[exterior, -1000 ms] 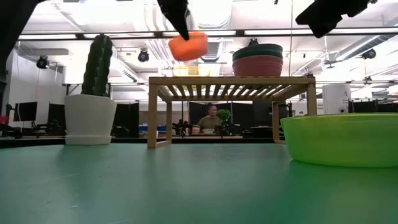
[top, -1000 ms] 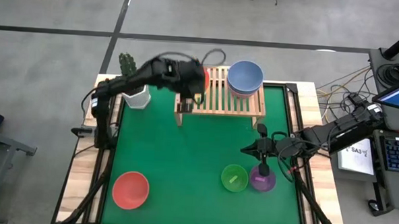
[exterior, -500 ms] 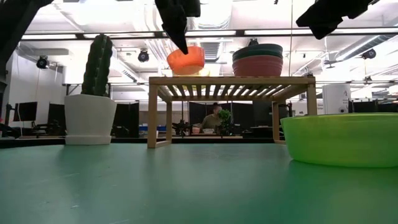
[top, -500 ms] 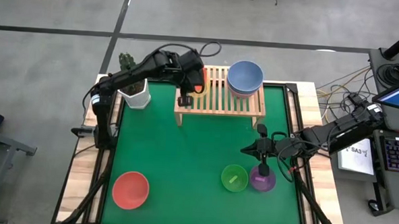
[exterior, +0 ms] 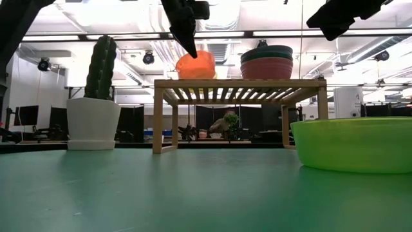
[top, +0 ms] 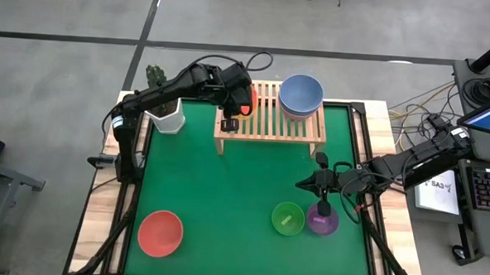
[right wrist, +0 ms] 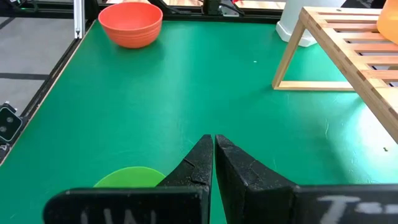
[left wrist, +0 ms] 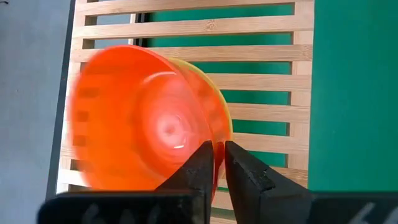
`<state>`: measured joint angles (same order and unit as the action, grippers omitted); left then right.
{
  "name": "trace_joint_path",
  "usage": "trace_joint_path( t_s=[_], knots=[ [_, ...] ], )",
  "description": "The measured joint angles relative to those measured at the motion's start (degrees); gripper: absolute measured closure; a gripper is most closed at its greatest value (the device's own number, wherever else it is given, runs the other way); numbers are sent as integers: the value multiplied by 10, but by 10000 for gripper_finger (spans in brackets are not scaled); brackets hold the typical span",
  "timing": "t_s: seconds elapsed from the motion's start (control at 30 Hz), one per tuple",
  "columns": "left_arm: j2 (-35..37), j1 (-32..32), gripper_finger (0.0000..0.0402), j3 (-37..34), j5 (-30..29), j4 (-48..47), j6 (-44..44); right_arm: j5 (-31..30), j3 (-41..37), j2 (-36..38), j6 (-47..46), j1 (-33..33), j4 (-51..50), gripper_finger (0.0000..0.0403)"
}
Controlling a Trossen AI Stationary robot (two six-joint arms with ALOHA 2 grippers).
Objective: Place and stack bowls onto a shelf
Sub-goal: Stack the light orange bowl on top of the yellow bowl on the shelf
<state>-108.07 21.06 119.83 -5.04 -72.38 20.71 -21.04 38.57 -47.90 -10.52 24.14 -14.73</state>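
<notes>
My left gripper (top: 232,114) is over the left part of the light-wood shelf (top: 270,122), starting to open on a small red bowl (left wrist: 137,124). The bowl is tilted and sits in a yellow bowl, whose rim (left wrist: 222,109) shows behind it. In the low view the red bowl (exterior: 196,65) rests on the shelf top (exterior: 238,82). A stack of larger bowls (top: 301,96), blue on top, stands on the shelf's right part. My right gripper (top: 309,183) is shut and empty, above the mat by the green bowl (top: 288,218) and purple bowl (top: 324,222). My left gripper has the red bowl's rim (left wrist: 214,148) between its two fingers, one finger inside the bowl and one outside. The fingers come from above, slanting down. The bowl is tilted, its lower part resting in the yellow bowl on the shelf.
A white pot with a cactus (top: 167,113) stands left of the shelf. A larger red-pink bowl (top: 160,232) sits at the near left of the green mat (top: 226,195). The mat's middle is bare.
My left gripper has gone toward the far edge and down with the red bowl. The bowl, which hung clear above the shelf, has come down onto the yellow bowl and tipped. The gripper is starting to open at its rim.
</notes>
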Motion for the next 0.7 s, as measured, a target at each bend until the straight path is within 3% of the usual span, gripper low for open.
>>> trace_joint_path(
  t_s=[0.33, 0.7],
  knots=[
    [0, 0, 315, 0, -4, 4, -9, 0, 0, 0, 0, 0, 0, 394],
    [8, 0, 311, 0, -4, 3, -8, 0, 0, 0, 1, 0, 0, 394]
  ],
)
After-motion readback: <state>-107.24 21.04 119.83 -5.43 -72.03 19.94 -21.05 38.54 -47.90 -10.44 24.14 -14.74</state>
